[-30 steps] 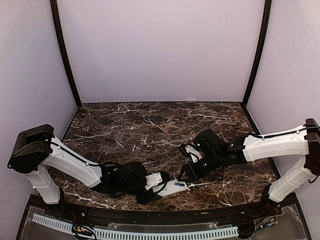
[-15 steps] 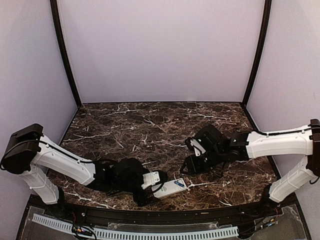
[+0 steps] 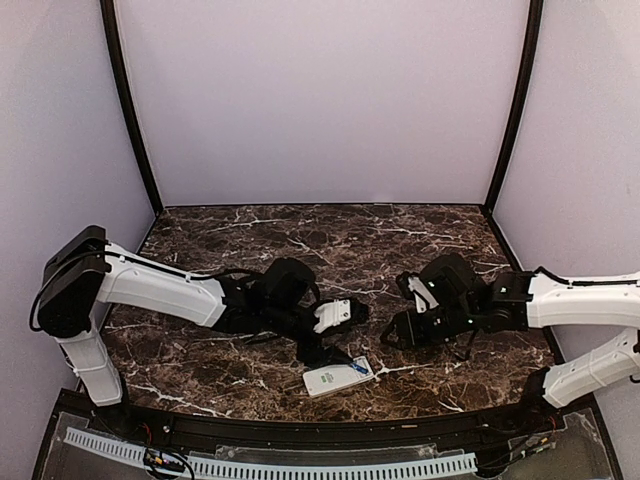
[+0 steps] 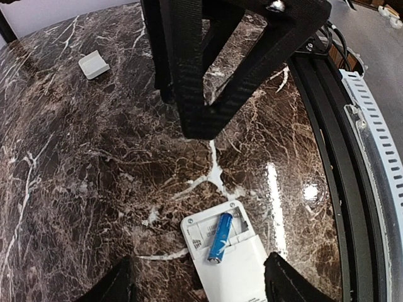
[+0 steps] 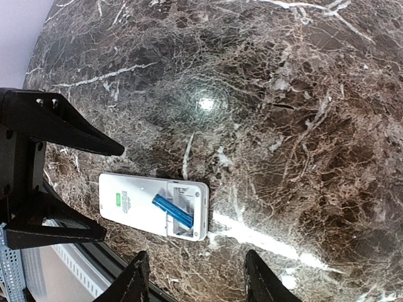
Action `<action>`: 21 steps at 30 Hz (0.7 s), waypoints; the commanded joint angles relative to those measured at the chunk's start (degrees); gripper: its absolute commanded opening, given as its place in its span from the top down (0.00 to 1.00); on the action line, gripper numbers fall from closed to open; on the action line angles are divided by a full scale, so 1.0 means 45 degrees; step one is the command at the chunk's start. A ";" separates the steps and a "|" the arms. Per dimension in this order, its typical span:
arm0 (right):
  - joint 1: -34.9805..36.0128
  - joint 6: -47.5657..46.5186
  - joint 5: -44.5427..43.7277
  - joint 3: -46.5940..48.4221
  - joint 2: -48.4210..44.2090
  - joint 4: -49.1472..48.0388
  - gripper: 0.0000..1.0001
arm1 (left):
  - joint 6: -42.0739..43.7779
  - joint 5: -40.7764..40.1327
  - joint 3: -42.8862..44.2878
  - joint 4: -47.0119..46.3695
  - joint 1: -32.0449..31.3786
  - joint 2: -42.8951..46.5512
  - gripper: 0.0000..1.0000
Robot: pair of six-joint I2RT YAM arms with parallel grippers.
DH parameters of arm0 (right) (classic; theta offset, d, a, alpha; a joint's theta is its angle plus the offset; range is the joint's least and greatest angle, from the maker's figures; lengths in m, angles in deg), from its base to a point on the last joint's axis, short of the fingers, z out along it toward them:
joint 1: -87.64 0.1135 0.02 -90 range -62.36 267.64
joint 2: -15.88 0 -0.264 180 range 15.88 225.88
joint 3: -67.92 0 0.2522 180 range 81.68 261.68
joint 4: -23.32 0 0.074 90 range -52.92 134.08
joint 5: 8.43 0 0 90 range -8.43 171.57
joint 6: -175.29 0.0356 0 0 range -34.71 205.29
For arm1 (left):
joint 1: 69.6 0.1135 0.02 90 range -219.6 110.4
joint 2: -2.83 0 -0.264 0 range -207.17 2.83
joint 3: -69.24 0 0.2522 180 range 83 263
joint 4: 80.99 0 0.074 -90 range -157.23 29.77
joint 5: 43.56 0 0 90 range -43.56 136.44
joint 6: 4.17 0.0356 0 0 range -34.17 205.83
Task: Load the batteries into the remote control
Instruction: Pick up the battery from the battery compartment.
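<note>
The white remote control (image 3: 336, 379) lies back up near the table's front edge, its battery bay uncovered. One blue battery (image 4: 220, 236) rests slantwise across that bay (image 5: 172, 211), one end riding up on the bay's edge. My left gripper (image 3: 327, 345) hovers just behind the remote, open; in the left wrist view its fingertips (image 4: 284, 284) flank the remote's (image 4: 234, 267) near end without touching it. My right gripper (image 3: 396, 334) hangs open to the right of the remote (image 5: 138, 201), nothing between its fingers (image 5: 261, 277).
A small pale grey cover piece (image 4: 93, 65) lies alone on the dark marble table (image 3: 260, 245) farther off. The black front rail (image 4: 343, 157) and a white slotted strip (image 4: 378, 138) run close beside the remote.
My left gripper has let go of the remote, drawn back and up from it, and the remote now lies free on the table. My right gripper has drifted slightly to the right.
</note>
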 commanded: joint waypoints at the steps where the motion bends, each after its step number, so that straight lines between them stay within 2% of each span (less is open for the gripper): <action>1: -0.0222 0.0138 -0.0221 -0.0490 -0.0486 -0.0271 0.52 | 0.1590 0.1863 0.1146 0.2385 0.0037 -0.0629 0.32; 5: -0.0250 0.0178 -0.0177 -0.0911 -0.0764 -0.0574 0.52 | 0.1835 0.1858 0.2015 0.3049 0.0037 -0.1589 0.38; 9: -0.0293 0.0207 -0.0129 -0.1171 -0.0842 -0.0691 0.52 | 0.1947 0.1597 0.2562 0.3557 0.0038 -0.2177 0.48; 13: -0.0286 0.0247 -0.0139 -0.1450 -0.1005 -0.1008 0.52 | 0.2007 0.0907 0.2534 0.3362 0.0038 -0.2442 0.57; 21: -0.0289 0.0480 -0.0138 -0.1931 -0.1171 -0.1371 0.52 | 0.2073 0.0661 0.2674 0.3420 0.0028 -0.2714 0.72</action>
